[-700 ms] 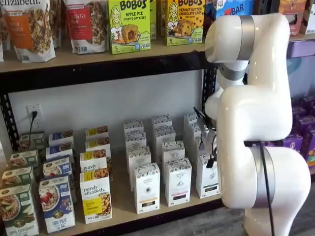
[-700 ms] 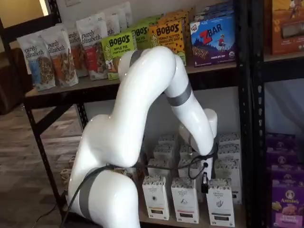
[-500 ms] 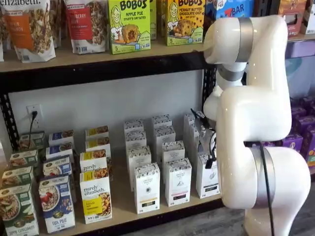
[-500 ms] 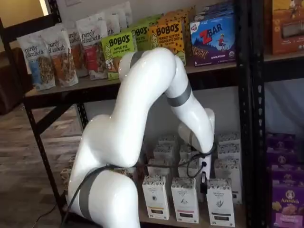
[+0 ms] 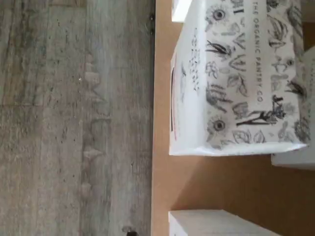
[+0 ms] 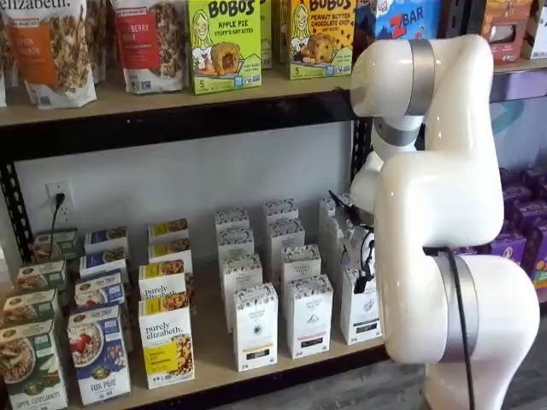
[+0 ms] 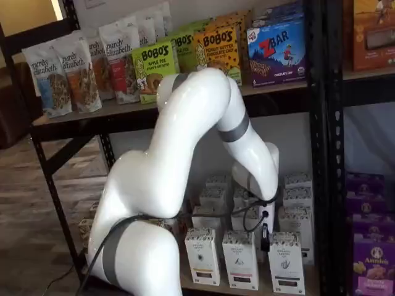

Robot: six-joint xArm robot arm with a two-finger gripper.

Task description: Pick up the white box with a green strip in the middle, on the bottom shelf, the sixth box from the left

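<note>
One white box [image 6: 361, 305] stands at the front edge of the bottom shelf [image 6: 214, 369], near its right end — the gripper [image 6: 366, 275] hangs just beside it, jaws spread wide, nothing between them.

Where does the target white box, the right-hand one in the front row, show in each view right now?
Wrist view: the white box is probably the one partly cut off at the bottom edge, though I can't be certain.
Shelf view: front row, rightmost visible, tight against the arm.
Shelf view: front row, rightmost, near the black upright.
Shared landmark: the bottom shelf, by its tan front edge.
</note>
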